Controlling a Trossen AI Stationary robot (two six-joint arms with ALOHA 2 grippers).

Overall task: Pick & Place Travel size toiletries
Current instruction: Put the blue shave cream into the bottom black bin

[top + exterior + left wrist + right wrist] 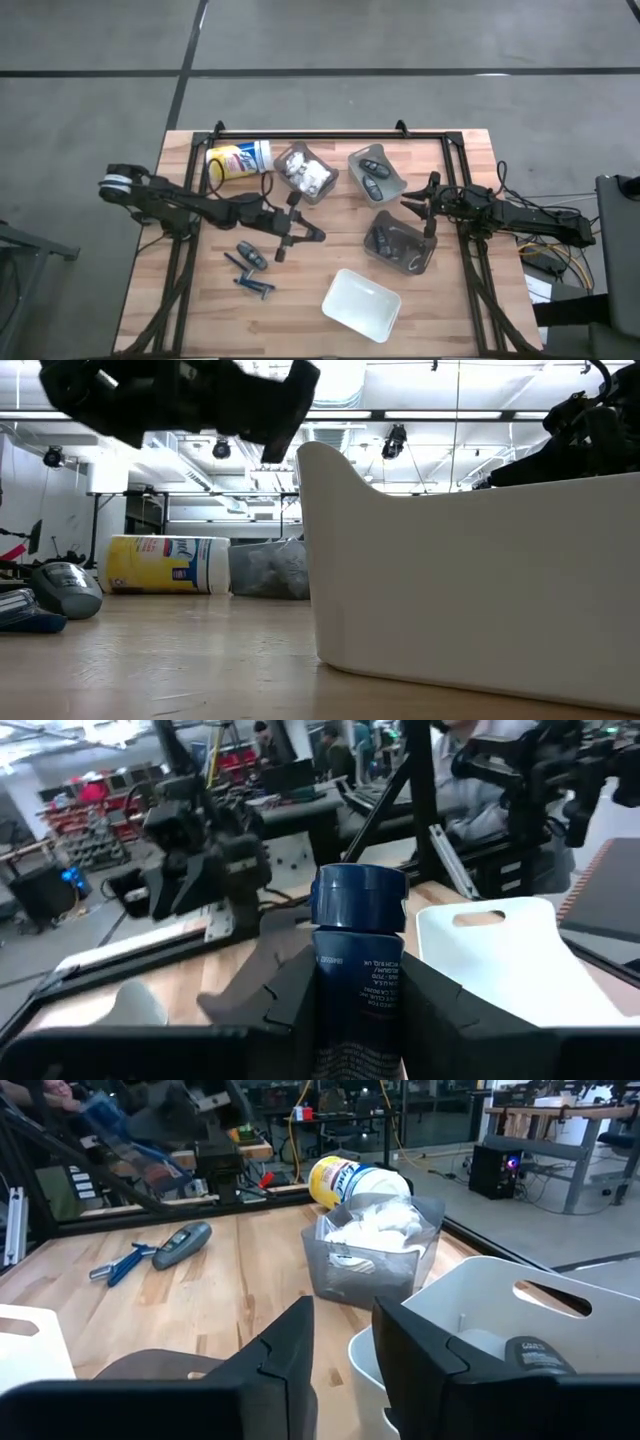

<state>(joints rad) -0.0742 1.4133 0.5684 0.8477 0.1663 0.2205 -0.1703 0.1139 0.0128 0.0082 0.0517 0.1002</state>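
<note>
Fingers of the left tool (pixel 355 1010) clamp a dark blue bottle (pixel 357 960), cap up, held above the middle of the surface (pixel 300 300). That arm stretches across from the left edge. The right tool (pixel 345 1370) hovers empty, slightly parted, over a smoky bin (pixel 398 243) holding grey-blue pieces. The high view shows loose toiletries (pixel 250 258) lying left of centre; the low view shows mainly the white bin (pixel 470 580).

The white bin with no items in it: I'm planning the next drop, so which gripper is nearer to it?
Left. The left gripper, holding a dark blue bottle, is beside the white bin; the right gripper hangs above a smoky bin beyond it.
</note>
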